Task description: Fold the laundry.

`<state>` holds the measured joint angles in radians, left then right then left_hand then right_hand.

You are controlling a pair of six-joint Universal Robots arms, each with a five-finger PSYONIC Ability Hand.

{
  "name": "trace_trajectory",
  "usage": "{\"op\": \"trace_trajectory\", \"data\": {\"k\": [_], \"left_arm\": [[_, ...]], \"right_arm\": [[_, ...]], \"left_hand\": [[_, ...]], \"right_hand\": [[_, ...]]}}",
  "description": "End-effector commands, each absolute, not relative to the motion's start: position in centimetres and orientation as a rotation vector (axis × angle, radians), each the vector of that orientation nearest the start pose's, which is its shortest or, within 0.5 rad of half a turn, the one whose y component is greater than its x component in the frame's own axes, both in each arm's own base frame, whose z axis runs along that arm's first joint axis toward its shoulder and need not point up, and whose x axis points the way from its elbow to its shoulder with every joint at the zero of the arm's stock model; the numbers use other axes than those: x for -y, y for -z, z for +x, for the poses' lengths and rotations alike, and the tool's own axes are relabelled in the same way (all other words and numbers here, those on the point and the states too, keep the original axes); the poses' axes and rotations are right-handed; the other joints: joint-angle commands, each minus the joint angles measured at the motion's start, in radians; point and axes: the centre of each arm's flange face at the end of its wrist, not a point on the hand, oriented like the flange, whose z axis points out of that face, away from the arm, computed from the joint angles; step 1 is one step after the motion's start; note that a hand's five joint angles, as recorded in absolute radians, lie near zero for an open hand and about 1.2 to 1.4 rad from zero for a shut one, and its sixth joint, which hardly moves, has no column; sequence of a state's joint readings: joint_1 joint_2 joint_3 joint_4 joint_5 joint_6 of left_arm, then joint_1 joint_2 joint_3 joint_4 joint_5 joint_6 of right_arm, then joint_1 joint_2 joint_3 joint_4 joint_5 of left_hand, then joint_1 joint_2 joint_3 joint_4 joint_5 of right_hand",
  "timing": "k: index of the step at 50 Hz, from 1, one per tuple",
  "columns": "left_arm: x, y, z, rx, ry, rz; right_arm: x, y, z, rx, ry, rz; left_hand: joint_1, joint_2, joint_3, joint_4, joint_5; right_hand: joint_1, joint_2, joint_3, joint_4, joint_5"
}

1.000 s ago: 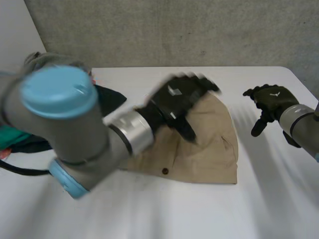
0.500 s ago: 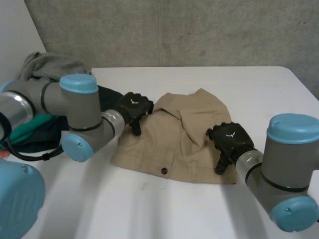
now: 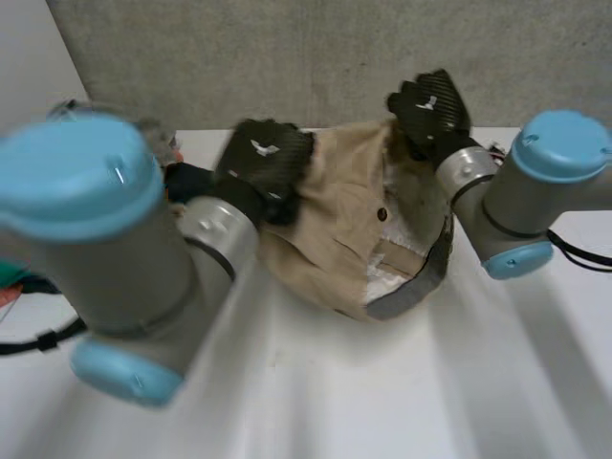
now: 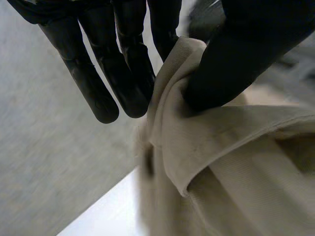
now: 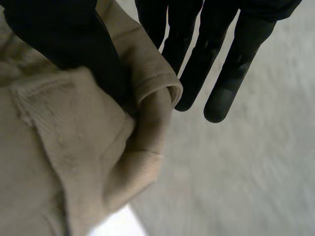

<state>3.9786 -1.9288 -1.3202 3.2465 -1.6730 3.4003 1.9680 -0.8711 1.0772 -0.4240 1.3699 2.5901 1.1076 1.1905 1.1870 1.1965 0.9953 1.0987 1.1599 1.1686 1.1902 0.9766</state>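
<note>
Head view: left hand point(image 3: 263, 158), right hand point(image 3: 430, 105) each clamped on tan garment point(image 3: 335, 229) edge, above bench point(image 3: 382, 402) far edge; I'd hold hands level, cloth taut.

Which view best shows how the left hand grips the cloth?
The left wrist view: the left hand pinches a fold of the cloth between thumb and fingers. The head view shows that hand's back at the cloth's edge, grip hidden. The right wrist view shows the right hand pinching another fold.
</note>
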Motion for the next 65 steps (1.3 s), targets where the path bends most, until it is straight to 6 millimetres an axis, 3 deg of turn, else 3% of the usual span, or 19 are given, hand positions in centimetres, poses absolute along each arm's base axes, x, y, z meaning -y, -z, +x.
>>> {"op": "trace_trajectory", "data": {"k": [1,3,6,8,12,17,20,24,27,34,38,49,53,54,55,57,61,64,65], "left_arm": [[16.5,-21.6,-39.9,-2.261,2.407,1.26],[16.1,-19.6,-40.5,-2.307,2.315,1.297],[16.0,-19.4,-39.9,-2.348,2.213,1.283],[16.3,-20.8,-38.7,-2.351,2.175,1.222],[18.1,-24.4,-36.2,-2.313,2.243,1.046],[19.5,-28.1,-32.7,-2.261,2.363,0.92],[20.4,-28.5,-31.1,-2.271,2.374,0.887],[22.2,-27.2,-29.0,-2.365,2.328,0.871],[24.2,-23.3,-27.8,-2.563,2.169,0.884],[26.8,-16.9,-26.9,-2.867,1.844,0.861],[27.0,-15.2,-27.5,-2.967,1.712,0.854],[25.9,-13.0,-32.1,-2.989,1.69,0.982],[25.9,-12.4,-33.6,-2.936,1.709,0.994],[26.2,-12.6,-33.9,-2.908,1.729,0.974],[26.3,-12.7,-34.0,-2.892,1.738,0.959],[26.8,-13.6,-33.8,-2.855,1.774,0.91],[26.8,-18.4,-32.2,-2.728,1.842,0.819],[26.0,-24.1,-29.9,-2.564,1.98,0.787],[25.3,-27.2,-28.8,-2.458,2.079,0.795]], "right_arm": [[38.0,-20.1,34.2,-1.384,2.371,-1.129],[38.7,-19.0,33.2,-1.458,2.368,-1.076],[39.2,-18.8,32.1,-1.545,2.388,-1.028],[39.4,-19.6,30.8,-1.633,2.414,-0.971],[39.0,-22.2,28.2,-1.835,2.403,-0.867],[35.8,-25.4,26.1,-2.094,2.217,-0.795],[33.9,-25.9,25.3,-2.214,2.08,-0.77],[29.8,-25.1,24.3,-2.41,1.748,-0.741],[25.8,-23.7,24.2,-2.479,1.5,-0.741],[21.4,-20.0,24.7,-2.427,1.387,-0.819],[19.4,-17.4,25.5,-2.415,1.375,-0.846],[18.5,-13.2,27.8,-2.45,1.418,-0.772],[19.0,-12.6,28.7,-2.416,1.471,-0.774],[19.7,-12.8,28.9,-2.398,1.52,-0.761],[20.1,-13.0,28.9,-2.389,1.545,-0.754],[20.7,-13.7,28.9,-2.376,1.586,-0.762],[23.0,-17.9,27.4,-2.348,1.762,-0.782],[25.3,-23.2,24.9,-2.295,1.979,-0.797],[25.8,-25.5,24.2,-2.257,2.064,-0.854]], "left_hand": [[0.003,-0.08,-0.077,-0.086,-0.06],[-0.503,-0.586,-0.583,-0.592,-0.566],[-0.761,-0.844,-0.841,-0.85,-0.824],[-0.933,-1.016,-1.013,-1.022,-0.995],[-0.933,-1.016,-1.013,-1.022,-0.995],[-0.933,-1.016,-1.013,-1.022,-0.995],[-0.906,-0.989,-0.986,-0.995,-0.968],[-0.762,-0.845,-0.842,-0.851,-0.824],[-0.756,-0.839,-0.836,-0.845,-0.818],[-0.689,-0.772,-0.768,-0.778,-0.751],[-0.689,-0.772,-0.768,-0.778,-0.751],[-0.677,-0.76,-0.756,-0.766,-0.739],[-0.291,-0.374,-0.37,-0.38,-0.353],[0.077,-0.006,-0.003,-0.012,0.015],[0.246,0.163,0.167,0.157,0.184],[0.289,0.206,0.209,0.2,0.226],[0.289,0.206,0.209,0.2,0.226],[0.289,0.206,0.209,0.2,0.226],[0.289,0.206,0.209,0.2,0.226]], "right_hand": [[0.044,-0.017,-0.026,-0.048,-0.009],[-0.597,-0.658,-0.667,-0.689,-0.649],[-0.885,-0.947,-0.955,-0.977,-0.938],[-0.924,-0.985,-0.994,-1.016,-0.977],[-0.924,-0.985,-0.994,-1.016,-0.977],[-0.924,-0.985,-0.994,-1.016,-0.977],[-0.924,-0.985,-0.994,-1.016,-0.977],[-0.924,-0.985,-0.994,-1.016,-0.977],[-0.924,-0.985,-0.994,-1.016,-0.977],[-0.924,-0.985,-0.994,-1.016,-0.977],[-0.924,-0.985,-0.994,-1.016,-0.977],[-0.924,-0.985,-0.994,-1.016,-0.977],[-0.412,-0.473,-0.482,-0.504,-0.465],[0.043,-0.018,-0.027,-0.049,-0.009],[0.271,0.21,0.202,0.18,0.219],[0.298,0.236,0.228,0.206,0.245],[0.298,0.236,0.228,0.206,0.245],[0.298,0.236,0.228,0.206,0.245],[0.298,0.236,0.228,0.206,0.245]]}}
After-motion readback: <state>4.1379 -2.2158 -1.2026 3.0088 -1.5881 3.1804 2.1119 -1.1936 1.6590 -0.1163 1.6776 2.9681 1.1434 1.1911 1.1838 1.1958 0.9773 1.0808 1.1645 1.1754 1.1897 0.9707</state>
